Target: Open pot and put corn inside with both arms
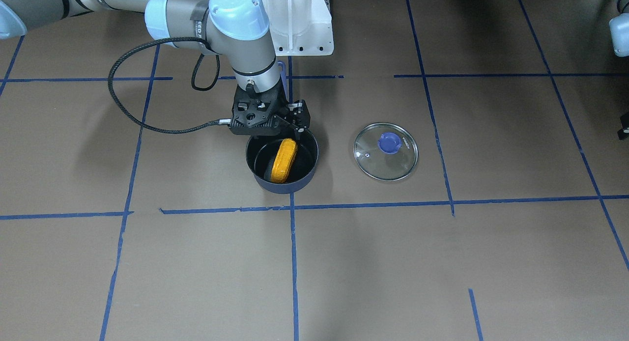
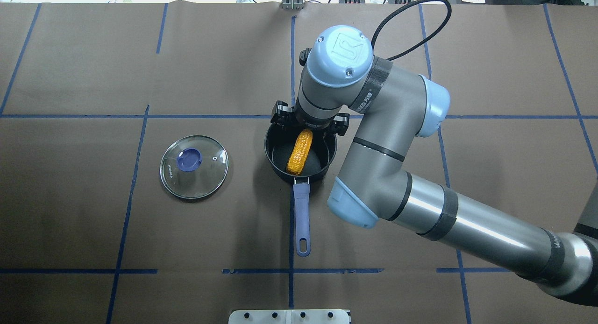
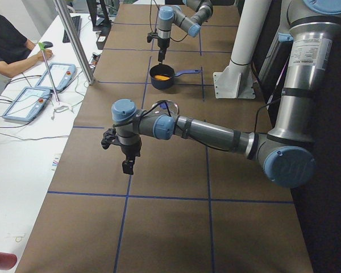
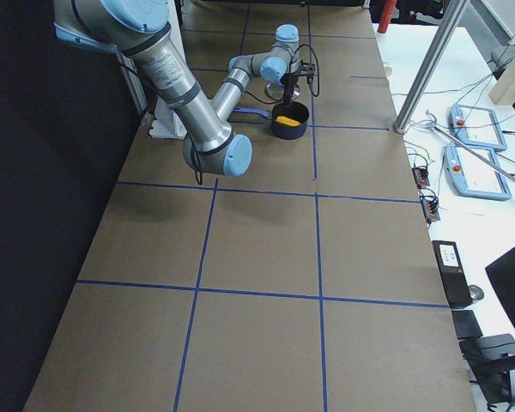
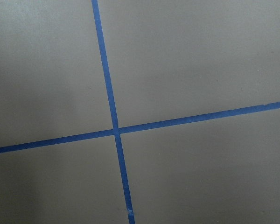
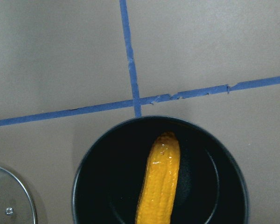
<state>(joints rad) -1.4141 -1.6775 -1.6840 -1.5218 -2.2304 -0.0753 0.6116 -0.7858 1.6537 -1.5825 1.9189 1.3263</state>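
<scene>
The dark navy pot (image 1: 282, 187) stands uncovered at mid-table, its purple-blue handle (image 2: 302, 216) pointing toward the robot. The yellow-orange corn (image 1: 284, 160) lies slanted inside it, also seen in the overhead view (image 2: 299, 152) and the right wrist view (image 6: 159, 182). My right gripper (image 1: 282, 132) hangs just above the pot's rim, open, clear of the corn. My left gripper (image 3: 128, 166) shows only in the exterior left view, hanging above bare table far from the pot. I cannot tell if it is open or shut.
The round glass lid (image 1: 393, 165) with a purple knob lies flat on the table beside the pot, on my left, also in the overhead view (image 2: 194, 167). The white base pedestal (image 1: 300, 26) stands behind the pot. Blue tape lines (image 5: 113, 130) cross the brown table.
</scene>
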